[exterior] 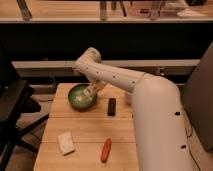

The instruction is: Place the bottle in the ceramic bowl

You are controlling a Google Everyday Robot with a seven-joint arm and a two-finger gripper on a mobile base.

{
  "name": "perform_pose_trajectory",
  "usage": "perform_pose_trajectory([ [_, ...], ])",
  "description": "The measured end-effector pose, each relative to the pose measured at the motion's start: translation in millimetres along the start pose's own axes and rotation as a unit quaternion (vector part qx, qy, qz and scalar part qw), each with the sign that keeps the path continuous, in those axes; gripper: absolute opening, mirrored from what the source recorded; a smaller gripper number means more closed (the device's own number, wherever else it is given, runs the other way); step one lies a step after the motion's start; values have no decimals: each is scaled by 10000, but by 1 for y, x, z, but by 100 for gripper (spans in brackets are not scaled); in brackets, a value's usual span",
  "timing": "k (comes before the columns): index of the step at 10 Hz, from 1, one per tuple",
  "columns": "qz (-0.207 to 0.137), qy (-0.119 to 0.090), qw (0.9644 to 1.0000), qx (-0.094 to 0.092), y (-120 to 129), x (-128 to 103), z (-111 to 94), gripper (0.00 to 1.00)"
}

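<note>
The green ceramic bowl (80, 97) sits at the back left of the wooden table (85, 130). My gripper (94, 90) is at the end of the white arm, low over the bowl's right rim. A pale whitish-yellow shape there looks like the bottle (91, 93), tilted at the rim and reaching into the bowl. The arm's end hides how the bottle is held.
A small black block (111, 106) lies just right of the bowl. An orange carrot-like stick (106, 149) lies near the table's front. A white sponge-like piece (65, 142) lies at the front left. A dark chair (15, 107) stands left of the table.
</note>
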Motion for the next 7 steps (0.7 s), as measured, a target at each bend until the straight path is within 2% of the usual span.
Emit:
perform_pose_trajectory([
  [1, 3, 15, 10000, 2, 0, 1, 1, 2],
  [3, 8, 41, 10000, 5, 0, 0, 2, 10],
  [6, 9, 76, 10000, 8, 0, 0, 3, 13],
  [7, 8, 87, 10000, 10, 0, 0, 3, 21],
])
